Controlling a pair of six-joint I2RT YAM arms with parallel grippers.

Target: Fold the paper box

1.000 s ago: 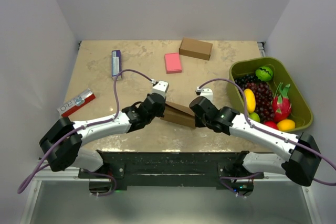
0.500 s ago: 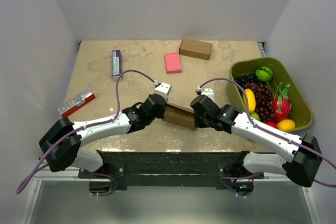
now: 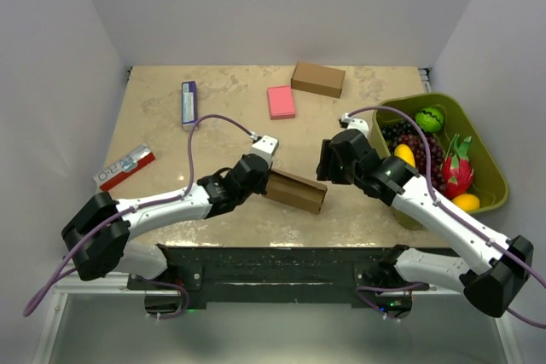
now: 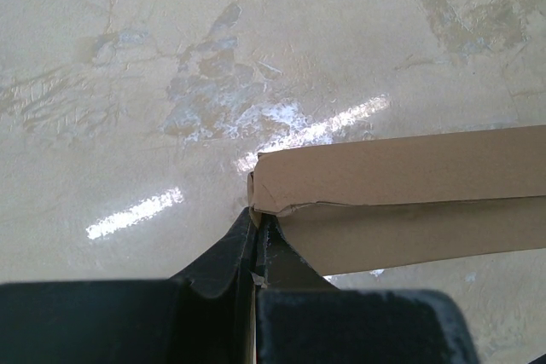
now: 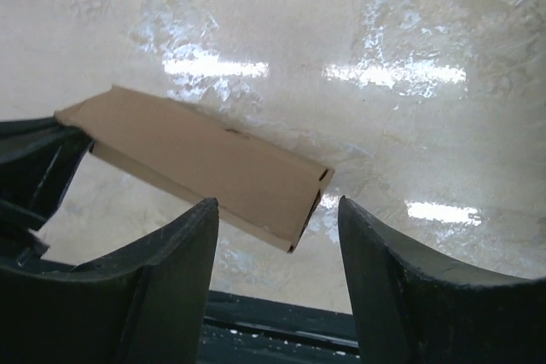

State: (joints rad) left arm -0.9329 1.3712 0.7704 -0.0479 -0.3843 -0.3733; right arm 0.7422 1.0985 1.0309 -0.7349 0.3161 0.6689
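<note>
Right arm point(image 3: 408, 195) pulled back off one paper box point(image 3: 294, 191), jaws spread, left arm point(image 3: 171, 202), jaws pinching its end

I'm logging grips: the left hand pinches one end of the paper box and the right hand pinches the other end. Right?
Not quite. The left hand does pinch one end of the paper box, but the right hand is open and off the other end; the right wrist view shows it.

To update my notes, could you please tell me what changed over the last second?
The right gripper opened, let go of the paper box and drew back toward the far right. The left gripper stays shut on the box's left end; the box lies about where it was.
</note>
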